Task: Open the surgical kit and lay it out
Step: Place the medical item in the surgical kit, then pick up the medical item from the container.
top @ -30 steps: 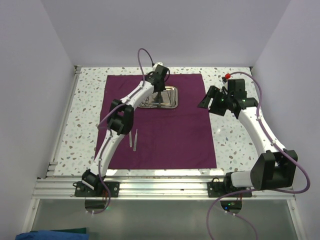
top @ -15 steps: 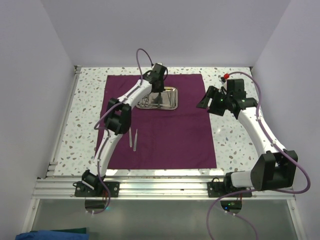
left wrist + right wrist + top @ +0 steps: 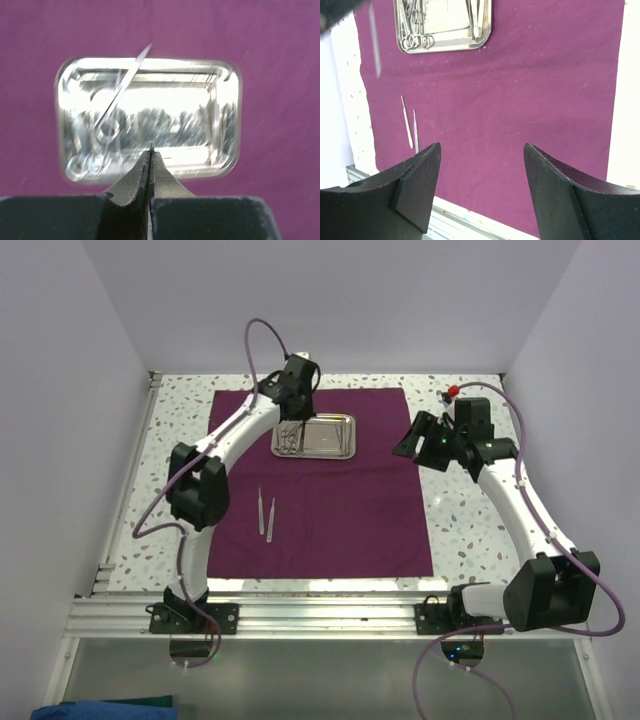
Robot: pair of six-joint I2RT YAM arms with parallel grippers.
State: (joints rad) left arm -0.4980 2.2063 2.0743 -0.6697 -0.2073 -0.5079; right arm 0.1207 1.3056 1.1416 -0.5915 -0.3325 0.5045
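The surgical kit's maroon cloth [image 3: 330, 500] lies spread flat on the table. The steel tray [image 3: 340, 448] stands on the cloth's far part, with ring-handled instruments [image 3: 105, 125] at its left end and thin ones [image 3: 475, 15] at its right. My left gripper [image 3: 290, 426] hovers over the tray's left part. Its jaws are shut on a thin silver instrument [image 3: 375, 45], which hangs below them, its tip [image 3: 151, 145] showing between the fingertips. Two tweezers [image 3: 266, 514] lie side by side on the cloth's near left. My right gripper [image 3: 408, 442] stands open and empty above the cloth's right edge.
A small red object [image 3: 453, 392] sits on the right arm's cable, over the back right of the speckled table [image 3: 470, 530]. A metal rail [image 3: 320, 615] runs along the near edge by both arm bases. White walls close in the back and both sides.
My left arm has swung leftward, carrying its gripper from the tray's middle to its left part. The right arm has not moved.
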